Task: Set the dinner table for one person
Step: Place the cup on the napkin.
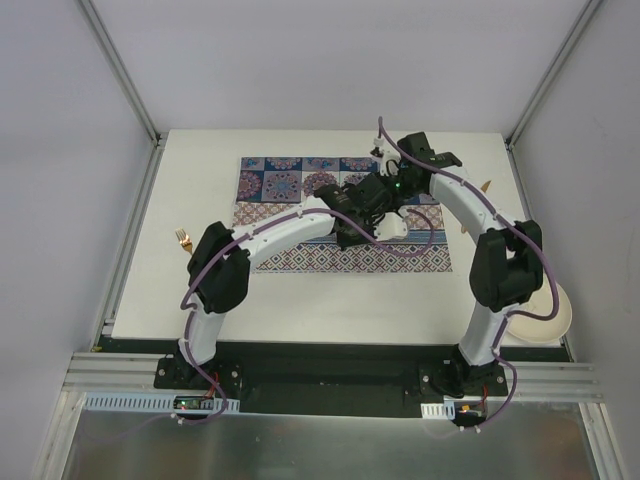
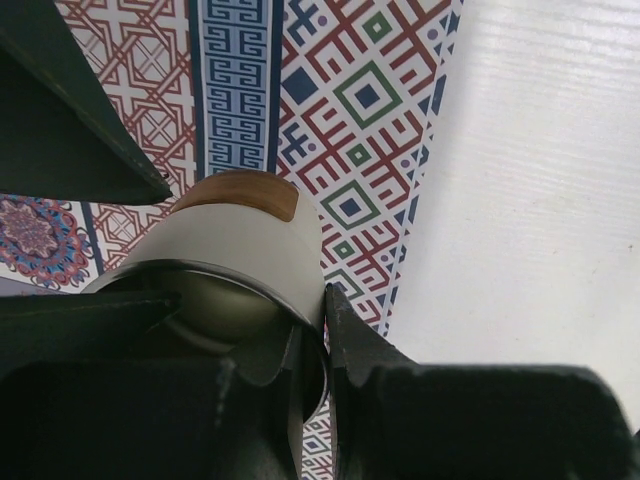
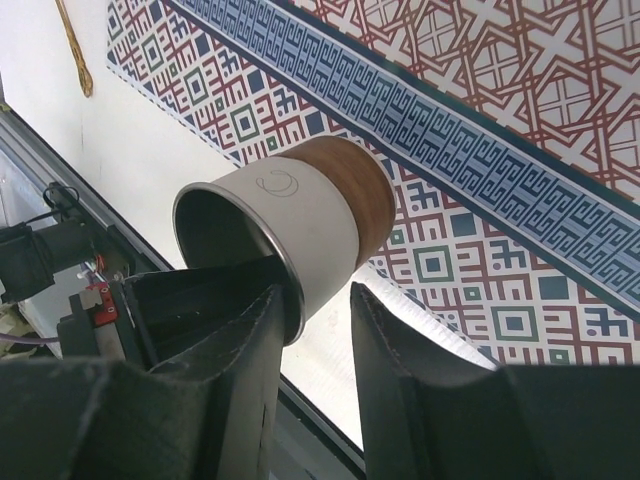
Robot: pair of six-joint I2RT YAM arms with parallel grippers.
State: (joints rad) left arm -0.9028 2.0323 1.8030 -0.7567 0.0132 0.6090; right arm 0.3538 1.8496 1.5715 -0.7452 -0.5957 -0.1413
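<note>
The large white rectangular surface [image 1: 330,305], edged by aluminium frame rails, lies under both arms. It carries a blue-and-red patterned cloth placemat [image 1: 290,185] toward its far side. Over the mat's right half the 2 arms meet at 1 tilted white cylindrical cup with a brown wooden base [image 3: 300,215]. The left fingers [image 2: 312,325] are almost closed, pinching the cup's thin wall at the rim (1 finger inside, 1 outside). The right fingers [image 3: 318,295] stand partly apart and straddle the rim the same way; whether they press on it I cannot tell. A gold-coloured fork [image 1: 183,238] lies on the bare surface left of the mat. A cream round plate [image 1: 552,318] sits at the near right corner.
</note>
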